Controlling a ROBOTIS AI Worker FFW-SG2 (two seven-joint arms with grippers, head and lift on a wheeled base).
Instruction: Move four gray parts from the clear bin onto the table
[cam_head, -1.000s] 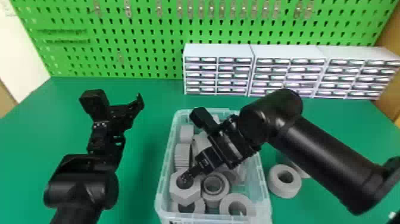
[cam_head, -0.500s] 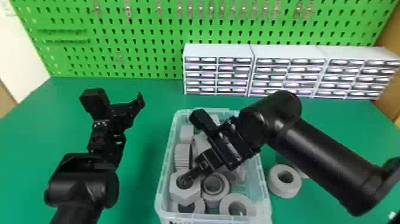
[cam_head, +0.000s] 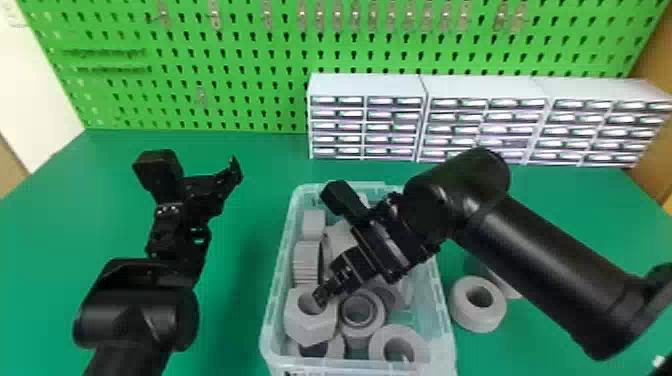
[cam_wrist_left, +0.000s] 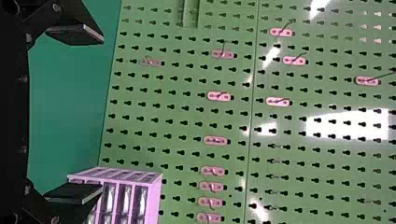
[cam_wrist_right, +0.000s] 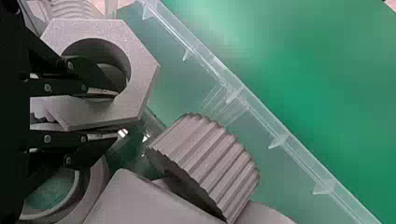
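Observation:
In the head view my right gripper (cam_head: 320, 298) reaches down into the clear bin (cam_head: 272, 325), at the hexagonal gray part (cam_head: 312, 332). The right wrist view has my right gripper (cam_wrist_right: 105, 115) shut on the wall of this hexagonal part (cam_wrist_right: 140, 77), one finger inside its hole and the other outside. Beside it in the bin lie a ridged gray part (cam_wrist_right: 210, 163) and several gray rings, such as one ring (cam_head: 350, 325). My left gripper (cam_head: 212, 167) is parked over the table's left side; in the left wrist view the left gripper (cam_wrist_left: 86, 114) stands open and holds nothing.
A gray ring (cam_head: 465, 317) lies on the green table (cam_head: 240, 300) to the right of the bin, with another gray part (cam_head: 507, 290) partly behind the right arm. White drawer cabinets (cam_head: 370, 90) line the back right before the green pegboard (cam_head: 240, 95).
The right gripper's tip has shifted very slightly to the right at the hexagonal part, which stays in place. The left arm has kept still.

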